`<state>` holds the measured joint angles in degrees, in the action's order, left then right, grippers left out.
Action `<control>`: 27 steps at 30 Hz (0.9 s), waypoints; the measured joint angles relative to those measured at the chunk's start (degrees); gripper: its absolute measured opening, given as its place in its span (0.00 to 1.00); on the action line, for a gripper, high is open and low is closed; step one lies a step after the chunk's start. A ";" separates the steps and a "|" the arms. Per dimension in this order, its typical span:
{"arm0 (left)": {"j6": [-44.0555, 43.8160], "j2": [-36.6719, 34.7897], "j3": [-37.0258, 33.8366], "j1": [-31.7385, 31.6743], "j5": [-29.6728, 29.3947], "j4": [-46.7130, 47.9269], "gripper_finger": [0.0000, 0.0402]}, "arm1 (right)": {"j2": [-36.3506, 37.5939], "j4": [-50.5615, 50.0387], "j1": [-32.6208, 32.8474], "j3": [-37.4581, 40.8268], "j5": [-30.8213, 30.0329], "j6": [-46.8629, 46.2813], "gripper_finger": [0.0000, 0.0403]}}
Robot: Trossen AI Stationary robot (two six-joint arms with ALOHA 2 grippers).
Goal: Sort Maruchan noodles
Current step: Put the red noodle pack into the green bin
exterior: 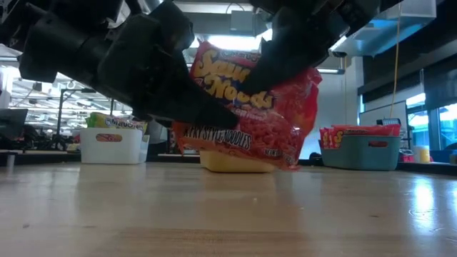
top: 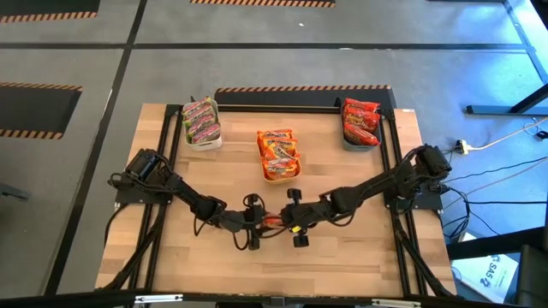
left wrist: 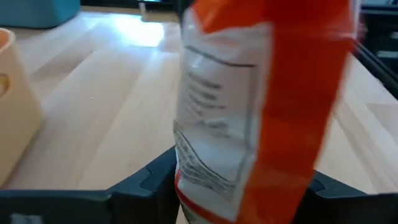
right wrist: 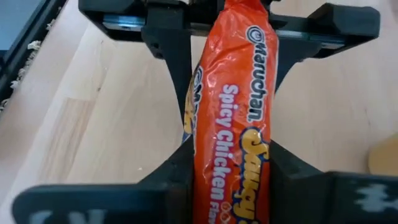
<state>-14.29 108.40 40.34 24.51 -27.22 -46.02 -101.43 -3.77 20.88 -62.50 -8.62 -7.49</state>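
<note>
Presently we find both arms stretched inward, left gripper [top: 253, 221] letting go and right gripper [top: 291, 219] clamped on one red packet [right wrist: 233, 118] above the counter [top: 342, 257].

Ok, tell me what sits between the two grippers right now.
A red Maruchan Spicy Chicken packet, held upright by the right gripper as the left gripper lets go; the right wrist view shows it best.

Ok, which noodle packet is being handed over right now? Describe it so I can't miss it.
Look at the wooden table, front of centre, where both arms meet. The red-orange packet is pinched in the right gripper as the left gripper lets go. It alone is outside the bins, reading Spicy Chicken.
</note>
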 joint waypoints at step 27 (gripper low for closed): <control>-0.61 -2.53 0.00 1.21 -0.26 6.61 0.54 | 30.75 -56.51 -3.31 1.09 -30.57 -12.99 0.22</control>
<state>-14.90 105.86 40.34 25.72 -27.48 -39.41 -70.68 -60.28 17.57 -61.41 -39.20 -20.48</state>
